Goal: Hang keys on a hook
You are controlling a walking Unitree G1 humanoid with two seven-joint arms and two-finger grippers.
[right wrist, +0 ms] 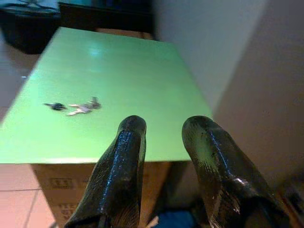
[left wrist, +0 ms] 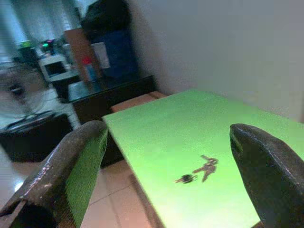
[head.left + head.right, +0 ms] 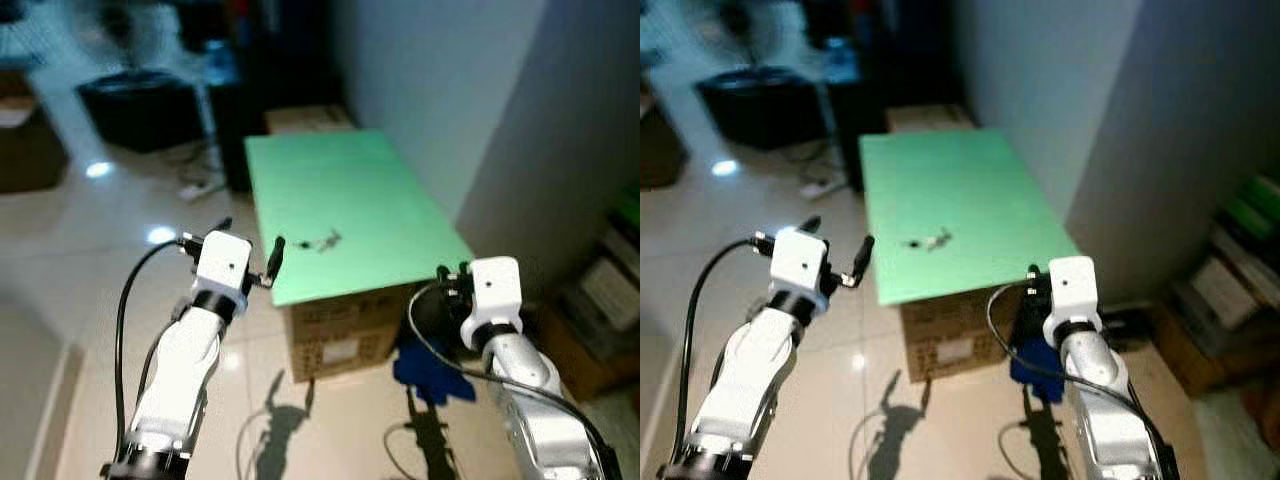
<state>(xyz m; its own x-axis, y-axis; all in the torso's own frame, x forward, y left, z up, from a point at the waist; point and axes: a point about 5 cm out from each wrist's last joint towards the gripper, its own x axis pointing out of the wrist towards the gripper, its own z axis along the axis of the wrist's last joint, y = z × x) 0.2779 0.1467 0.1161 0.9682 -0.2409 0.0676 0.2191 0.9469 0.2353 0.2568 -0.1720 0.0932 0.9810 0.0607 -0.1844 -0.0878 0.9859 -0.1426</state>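
A small bunch of keys (image 3: pixel 322 241) lies on a green board (image 3: pixel 370 180), toward its near edge. My left gripper (image 3: pixel 250 240) hovers at the board's near left corner, a little left of the keys, with its fingers wide open and empty. In the left wrist view the keys (image 2: pixel 202 170) lie ahead between the spread fingers (image 2: pixel 76 166). My right gripper (image 3: pixel 450 272) is held off the board's near right corner. Its two fingers (image 1: pixel 123 161) stand a narrow gap apart, holding nothing, and the keys (image 1: pixel 78 108) lie ahead to one side.
The green board rests on a cardboard box (image 3: pixel 345 335) standing on a glossy tiled floor. A grey wall (image 3: pixel 470 90) runs along its right side. A blue thing (image 3: pixel 430 372) lies on the floor under my right arm. Shelves (image 3: pixel 605 290) stand at right, dark furniture (image 3: pixel 140 105) at the back.
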